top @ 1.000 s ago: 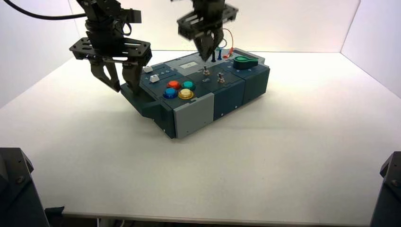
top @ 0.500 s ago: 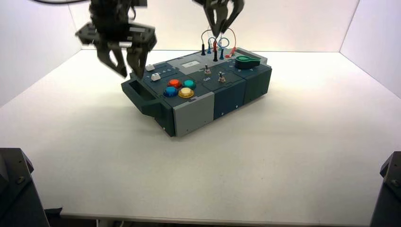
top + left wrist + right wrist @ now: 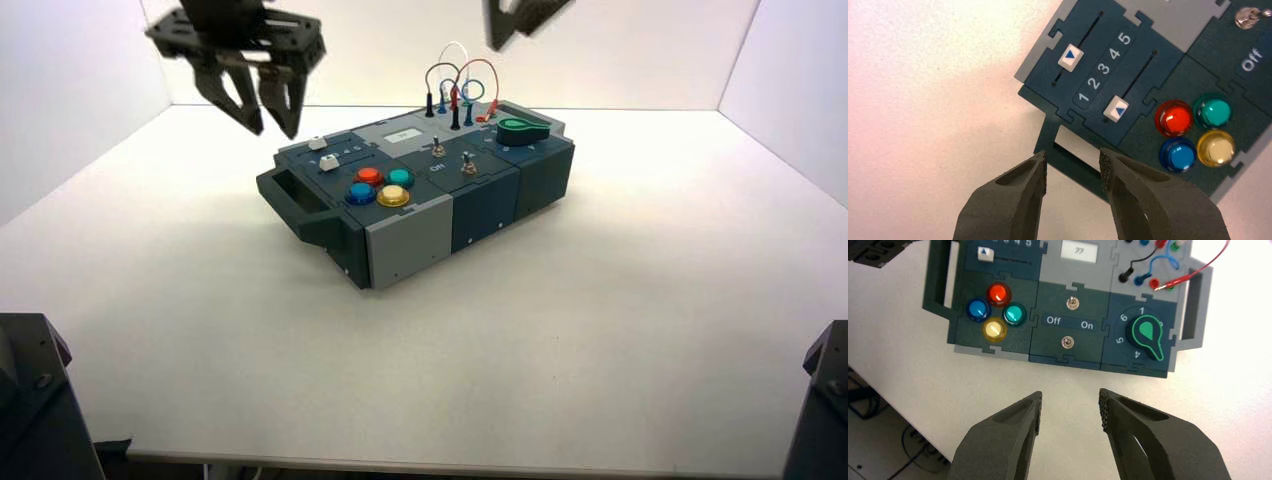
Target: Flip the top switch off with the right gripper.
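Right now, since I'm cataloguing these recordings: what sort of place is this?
Probably a robotics test bench: white side wall, pale tabletop, button-and-switch box.

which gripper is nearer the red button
Left. The left gripper hangs above and to the left of the red button; the right gripper is farther off, high to its right.

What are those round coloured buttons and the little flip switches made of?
The blue button looks like glossy, translucent plastic: light glows through its cap. The upper toggle switch and lower one appear to be polished metal, given their silvery glints, though plating is possible.
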